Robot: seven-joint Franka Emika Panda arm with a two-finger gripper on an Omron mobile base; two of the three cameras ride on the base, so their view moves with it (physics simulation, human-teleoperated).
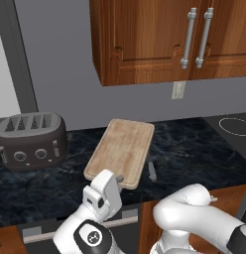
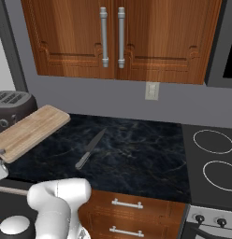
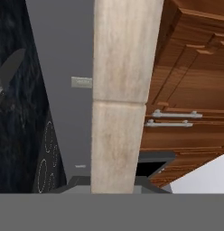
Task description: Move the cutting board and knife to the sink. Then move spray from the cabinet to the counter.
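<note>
End effector [image 1: 119,179] pinching the board [image 1: 121,151], lifted and tilted above the tabletop [image 1: 194,149]. Knife [image 2: 90,148] flat at the board's 3 o'clock, toaster [image 1: 30,140] at 9.

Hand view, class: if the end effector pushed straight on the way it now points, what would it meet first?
The flat light-tan wooden cutting board it already grips edge-on lies directly ahead. Past that, probably the grey wall with its outlet plate, though depth is unclear.
</note>
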